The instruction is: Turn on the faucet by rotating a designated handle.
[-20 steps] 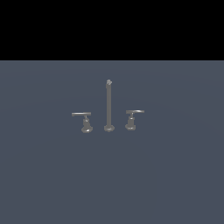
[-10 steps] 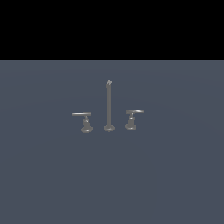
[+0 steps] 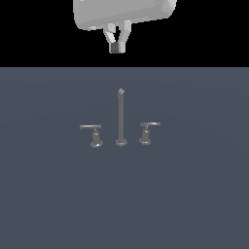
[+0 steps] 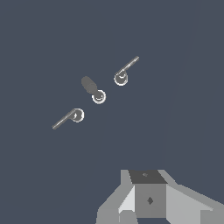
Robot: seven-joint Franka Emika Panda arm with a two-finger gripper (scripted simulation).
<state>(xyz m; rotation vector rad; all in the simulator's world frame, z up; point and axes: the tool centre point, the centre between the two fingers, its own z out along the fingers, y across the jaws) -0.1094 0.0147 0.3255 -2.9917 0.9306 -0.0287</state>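
Table (image 3: 44, 204): dark blue-grey, bare on every side of the faucet.
Faucet (image 3: 121, 116): mid-table, upright spout post.
Designated handle (image 3: 147, 132): just beside the post, toward the exterior view's right.
Pincer (image 3: 115, 47): high above, tips together, clamping nothing.

One spout post (image 3: 121, 119), two lever handles (image 3: 92, 132) (image 3: 148, 130), and one pincer (image 3: 116, 46) overhead.

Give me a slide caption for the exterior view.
Gripper hangs high above the faucet, nothing held.
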